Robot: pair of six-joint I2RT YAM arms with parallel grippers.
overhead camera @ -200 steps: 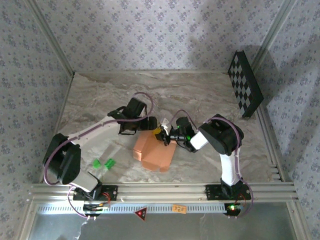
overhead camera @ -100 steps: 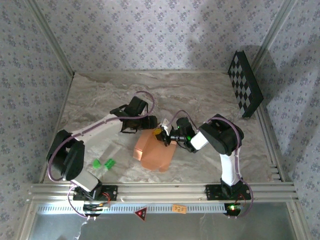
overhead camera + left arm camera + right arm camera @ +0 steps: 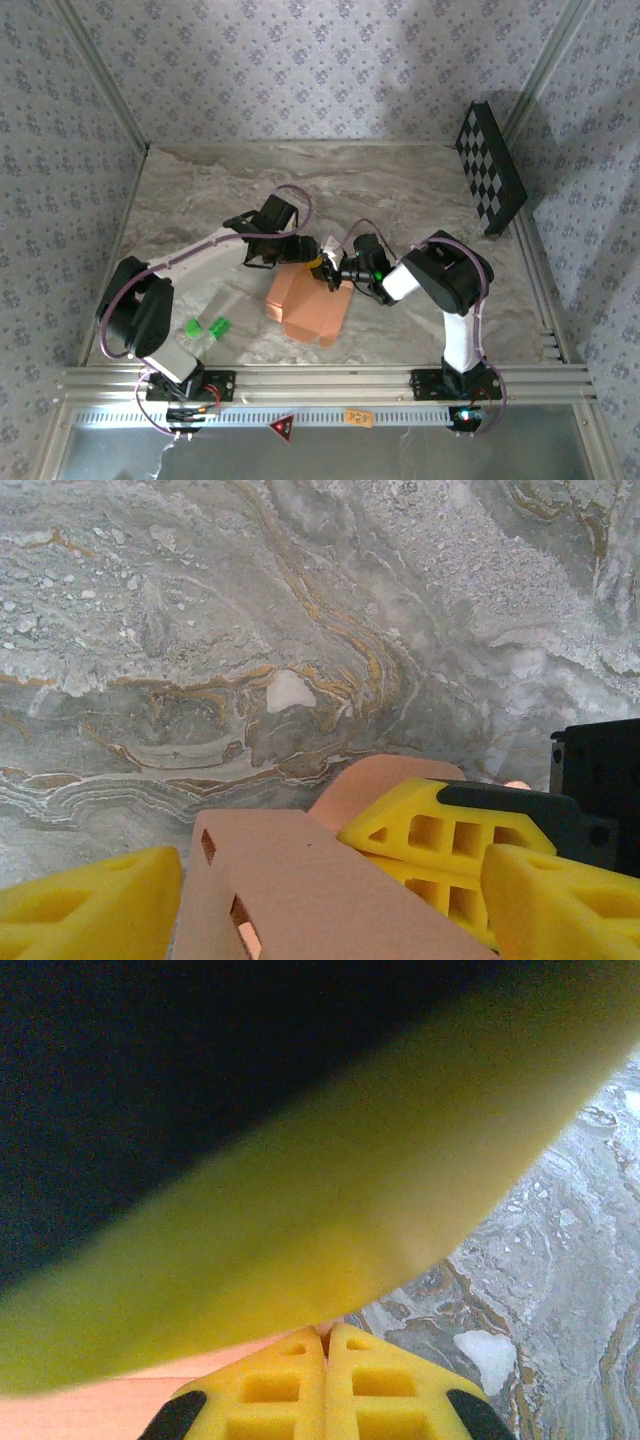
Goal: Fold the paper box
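The thin salmon-orange paper box (image 3: 308, 308) lies partly formed on the grey marbled surface (image 3: 200, 200). Two small bright green pieces (image 3: 208, 327) sit near its left side, and a black-and-white checkerboard panel (image 3: 490, 170) stands well apart beyond its right side. At the box's far edge the yellow ribbed left fingers (image 3: 90, 905) stand open, one on each side of a slotted panel of the box; as far as I can tell they are not gripping it. The yellow right fingers (image 3: 270, 1390) are closed tip to tip just beside that panel, against a rounded flap of the box, and nothing shows between them.

The step in hand looks like pinching or raising the slotted panel while the flap is held down. To do it well, the right fingers should press steadily so the box does not slide. The left fingers should close slowly and square to the crease. They must meet card and not the other arm's tips, which sit inside their span. Thin card buckles, so squeeze lightly and along the fold line
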